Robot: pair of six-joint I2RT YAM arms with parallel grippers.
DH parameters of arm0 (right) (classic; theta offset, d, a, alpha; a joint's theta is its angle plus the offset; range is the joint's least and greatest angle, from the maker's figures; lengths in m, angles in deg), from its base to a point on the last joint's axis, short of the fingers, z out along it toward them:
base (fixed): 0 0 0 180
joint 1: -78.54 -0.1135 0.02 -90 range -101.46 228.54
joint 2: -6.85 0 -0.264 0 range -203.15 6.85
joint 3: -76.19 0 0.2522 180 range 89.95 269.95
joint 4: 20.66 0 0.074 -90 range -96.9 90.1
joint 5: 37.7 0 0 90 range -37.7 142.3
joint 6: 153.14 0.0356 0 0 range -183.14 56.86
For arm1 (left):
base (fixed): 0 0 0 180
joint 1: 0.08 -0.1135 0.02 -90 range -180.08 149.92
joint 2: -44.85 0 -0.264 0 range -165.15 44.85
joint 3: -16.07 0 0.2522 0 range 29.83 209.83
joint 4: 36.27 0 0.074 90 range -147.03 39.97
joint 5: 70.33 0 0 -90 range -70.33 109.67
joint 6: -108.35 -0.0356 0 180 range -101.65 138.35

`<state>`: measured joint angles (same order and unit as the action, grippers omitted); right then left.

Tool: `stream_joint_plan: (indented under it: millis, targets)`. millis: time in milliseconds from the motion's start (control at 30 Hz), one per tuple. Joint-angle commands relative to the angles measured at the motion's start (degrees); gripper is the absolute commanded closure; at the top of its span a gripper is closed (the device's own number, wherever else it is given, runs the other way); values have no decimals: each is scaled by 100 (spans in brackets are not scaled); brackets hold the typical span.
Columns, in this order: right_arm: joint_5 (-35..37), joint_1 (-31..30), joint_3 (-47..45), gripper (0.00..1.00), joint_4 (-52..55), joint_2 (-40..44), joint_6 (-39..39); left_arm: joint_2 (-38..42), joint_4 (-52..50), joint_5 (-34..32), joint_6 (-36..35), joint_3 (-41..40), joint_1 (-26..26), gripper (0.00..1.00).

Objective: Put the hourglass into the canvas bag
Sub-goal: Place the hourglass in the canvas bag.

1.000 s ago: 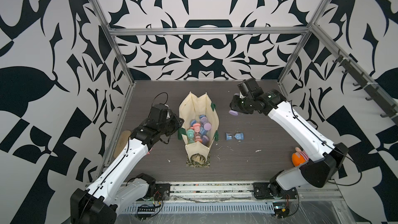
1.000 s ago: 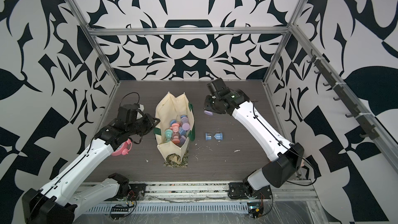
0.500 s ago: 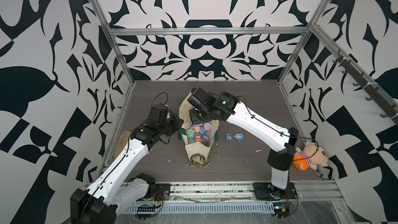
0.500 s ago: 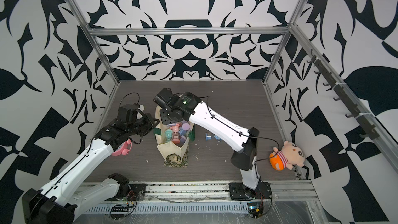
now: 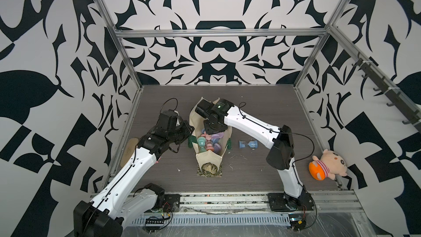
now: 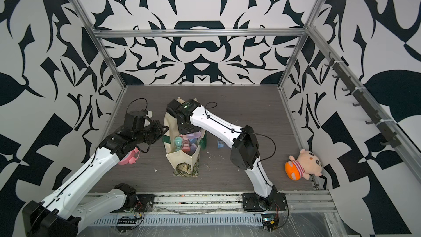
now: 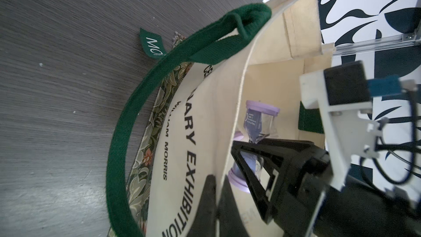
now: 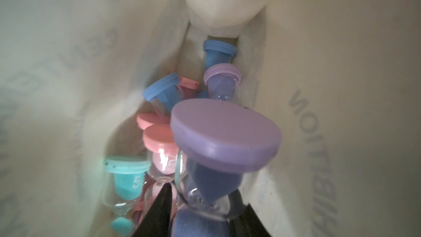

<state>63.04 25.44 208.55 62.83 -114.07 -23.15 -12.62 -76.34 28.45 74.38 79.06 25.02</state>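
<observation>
The cream canvas bag (image 5: 208, 157) (image 6: 182, 158) with dark green handles (image 7: 127, 115) stands open in the middle of the table in both top views. My left gripper (image 7: 217, 185) (image 5: 190, 131) is shut on the bag's left rim, with the canvas wall (image 7: 205, 115) pinched between its fingers. My right gripper (image 8: 202, 204) reaches down into the bag's mouth, shut on the glass waist of a purple hourglass (image 8: 224, 133) (image 7: 259, 119). Below it several pastel hourglasses (image 8: 159, 90) lie in the bag. A blue hourglass (image 5: 248, 144) lies on the table right of the bag.
A plush doll (image 5: 328, 164) lies by the right wall. A pink alarm clock (image 6: 128, 157) sits under my left arm, next to a tan round object (image 5: 128, 149) at the left edge. Small white crumbs dot the table near the bag.
My right arm swung from the back right over to the bag and lowered the purple hourglass into its mouth. The left arm barely moved; its jaws closed on the rim.
</observation>
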Motion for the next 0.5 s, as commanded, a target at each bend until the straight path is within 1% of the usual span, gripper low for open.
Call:
stream_joint_plan:
  millis: [0,233,300,333,467]
  targets:
    - [-130,4,-162,96,-98,183,106,39,71,54,-75,-20,-12,95]
    - [-186,84,-456,93,-310,201,130,21,78,55,-75,-20,-5,95]
    - [-210,102,-500,90,-357,184,123,8,65,56,-83,-19,-9,95]
    - [-226,105,-509,86,-380,178,121,-1,74,69,-79,-19,-10,95]
    - [-265,107,-524,56,-461,216,112,-21,87,86,-74,-41,-14,95]
